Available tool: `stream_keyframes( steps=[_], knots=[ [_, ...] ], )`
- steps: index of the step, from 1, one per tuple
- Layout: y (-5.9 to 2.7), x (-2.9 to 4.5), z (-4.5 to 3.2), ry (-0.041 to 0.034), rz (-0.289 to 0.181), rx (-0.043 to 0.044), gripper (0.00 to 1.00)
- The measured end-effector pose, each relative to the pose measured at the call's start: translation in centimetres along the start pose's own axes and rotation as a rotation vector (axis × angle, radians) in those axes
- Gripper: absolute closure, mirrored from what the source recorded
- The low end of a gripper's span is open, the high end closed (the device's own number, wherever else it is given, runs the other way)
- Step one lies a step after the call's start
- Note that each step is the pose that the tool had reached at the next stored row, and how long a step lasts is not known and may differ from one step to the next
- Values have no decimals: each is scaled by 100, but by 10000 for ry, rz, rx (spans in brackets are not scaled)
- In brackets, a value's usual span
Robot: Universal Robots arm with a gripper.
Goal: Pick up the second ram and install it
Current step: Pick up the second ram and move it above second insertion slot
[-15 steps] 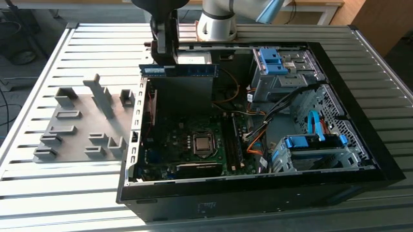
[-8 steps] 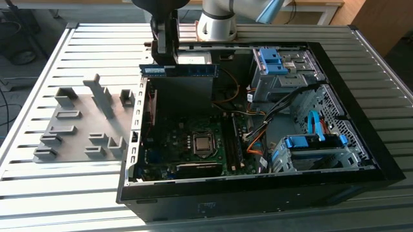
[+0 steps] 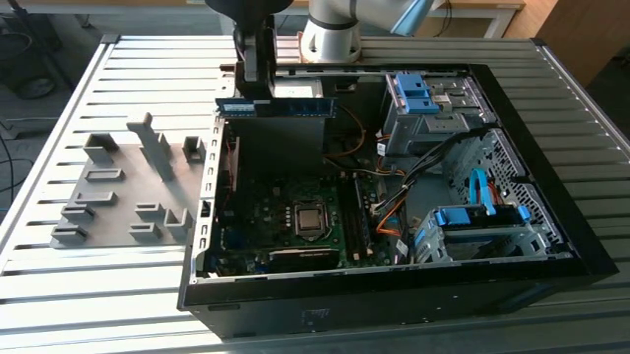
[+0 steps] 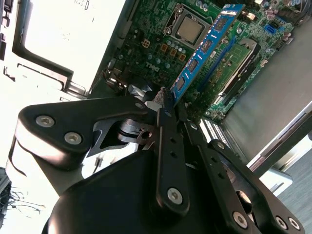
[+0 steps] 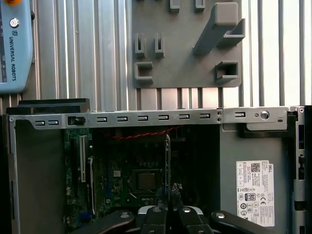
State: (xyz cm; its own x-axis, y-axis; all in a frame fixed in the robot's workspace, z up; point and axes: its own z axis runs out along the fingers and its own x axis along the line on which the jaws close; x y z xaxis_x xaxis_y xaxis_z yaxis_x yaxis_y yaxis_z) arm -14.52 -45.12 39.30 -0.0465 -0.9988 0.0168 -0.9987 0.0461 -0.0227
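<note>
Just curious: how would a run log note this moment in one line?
pincer: shut on second ram | ram: carried above open computer case | not yet seated

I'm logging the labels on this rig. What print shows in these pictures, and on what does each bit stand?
No text here can be quoted; where print stands:
White sticker on the power supply: codes and fine print, too small to read.
Blue pendant: a maker's mark only.
Motherboard: white maker's mark, the rest too small.
Second ram, held in the gripper: pale label, too small to read.

Arm reaching down from above, gripper apparently clamped tight, fingers pointing downward
</note>
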Motion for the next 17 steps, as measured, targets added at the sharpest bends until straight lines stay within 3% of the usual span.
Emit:
stream_keyframes(
  steps=[8, 17],
  knots=[
    [-149, -7, 8, -1, 3, 0, 86],
    [-176, -8, 9, 0, 3, 0, 86]
  ],
)
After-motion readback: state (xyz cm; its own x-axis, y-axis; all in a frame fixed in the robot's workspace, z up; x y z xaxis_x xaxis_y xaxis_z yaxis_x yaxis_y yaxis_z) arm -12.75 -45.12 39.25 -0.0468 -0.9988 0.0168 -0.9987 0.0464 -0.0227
